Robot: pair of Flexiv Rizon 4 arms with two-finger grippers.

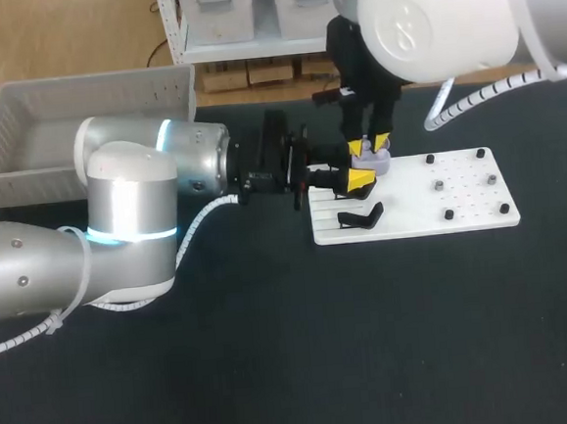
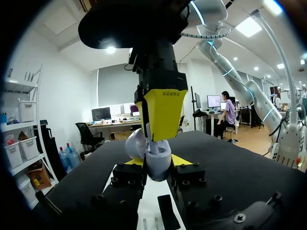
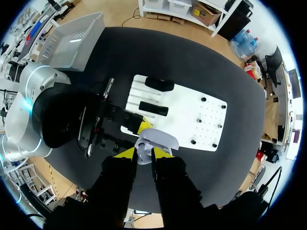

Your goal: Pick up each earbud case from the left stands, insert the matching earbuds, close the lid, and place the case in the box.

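Left arm fills the left side of the head view, stretched across the dark bench, with the grey box well behind it. Over the end of the white board where two black stands are, the left gripper is clamped from both sides on the body of the lavender earbud case, whose lid stands open. The right gripper hangs straight down onto the case's open top; it holds what is most likely an earbud. Danger lies in the crowding: a push off centre could twist the case out of its side grip, strain the lid's hinge, or bring the two grippers into contact and drop the case among the black stands below
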